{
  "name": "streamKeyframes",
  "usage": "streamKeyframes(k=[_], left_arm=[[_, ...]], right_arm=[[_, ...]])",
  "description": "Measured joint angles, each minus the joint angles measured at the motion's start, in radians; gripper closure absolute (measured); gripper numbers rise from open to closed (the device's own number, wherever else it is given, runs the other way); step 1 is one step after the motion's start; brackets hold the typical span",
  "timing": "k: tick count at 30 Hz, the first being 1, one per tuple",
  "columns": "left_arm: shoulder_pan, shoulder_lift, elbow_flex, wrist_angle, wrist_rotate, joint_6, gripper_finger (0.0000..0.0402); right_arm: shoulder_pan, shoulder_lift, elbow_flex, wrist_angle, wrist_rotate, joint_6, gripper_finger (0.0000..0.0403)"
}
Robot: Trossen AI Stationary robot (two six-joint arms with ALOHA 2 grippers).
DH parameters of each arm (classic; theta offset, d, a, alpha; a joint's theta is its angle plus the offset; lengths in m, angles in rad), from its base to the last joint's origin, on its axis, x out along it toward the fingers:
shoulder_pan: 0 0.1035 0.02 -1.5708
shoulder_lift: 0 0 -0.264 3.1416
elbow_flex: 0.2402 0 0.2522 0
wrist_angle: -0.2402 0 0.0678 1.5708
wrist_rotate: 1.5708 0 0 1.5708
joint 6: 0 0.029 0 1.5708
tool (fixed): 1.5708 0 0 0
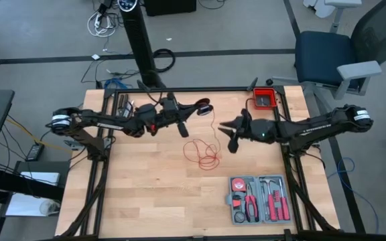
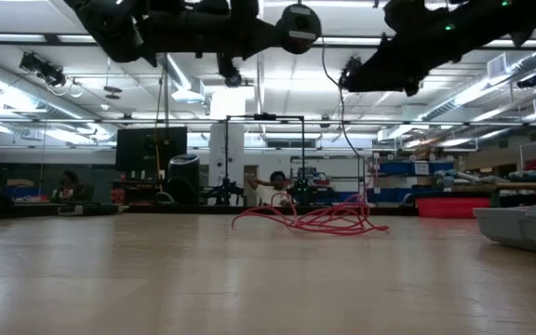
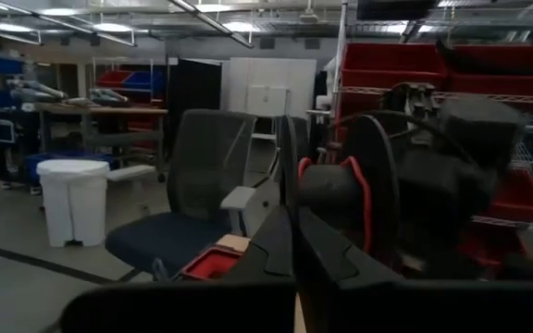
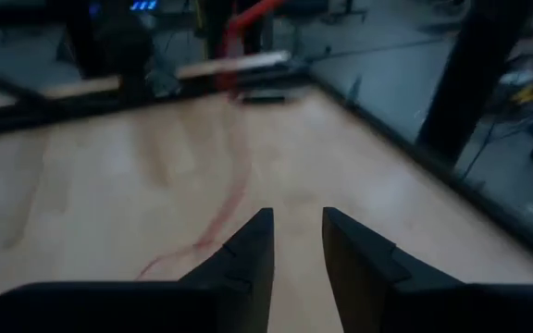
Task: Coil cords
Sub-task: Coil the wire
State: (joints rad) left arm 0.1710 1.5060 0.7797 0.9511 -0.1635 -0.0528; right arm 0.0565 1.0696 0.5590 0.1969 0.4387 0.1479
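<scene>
Red cord (image 1: 204,152) lies in a loose tangle on the wooden table (image 1: 146,194), between the two raised arms and just below the right gripper (image 1: 231,134), whose fingers stand apart over bare wood. One strand climbs to a black spool (image 1: 204,108) ahead of the closed left gripper (image 1: 182,120).

Lab workshop; red storage bins (image 3: 387,69), office chair (image 3: 197,199)
</scene>
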Motion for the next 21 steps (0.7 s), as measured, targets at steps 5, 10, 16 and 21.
streamKeyframes(k=[5, 10, 16, 21], left_arm=[[0.04, -0.022, -0.032, -0.001, -0.004, -0.001, 0.0401], [0.071, -0.036, -0.03, 0.004, -0.021, -0.004, 0.0401], [0.115, -0.041, -0.03, 0.001, -0.082, -0.009, 0.0401], [0.153, -0.041, -0.03, -0.003, -0.083, -0.011, 0.0401]], right_arm=[[-0.122, 0.031, 0.0, 0.107, -0.163, -0.046, 0.0311], [-0.211, 0.092, 0.0, 0.161, -0.269, -0.07, 0.0312], [-0.301, 0.19, 0.002, 0.266, -0.318, -0.083, 0.0312], [-0.358, 0.299, 0.063, 0.275, -0.364, -0.131, 0.0312]])
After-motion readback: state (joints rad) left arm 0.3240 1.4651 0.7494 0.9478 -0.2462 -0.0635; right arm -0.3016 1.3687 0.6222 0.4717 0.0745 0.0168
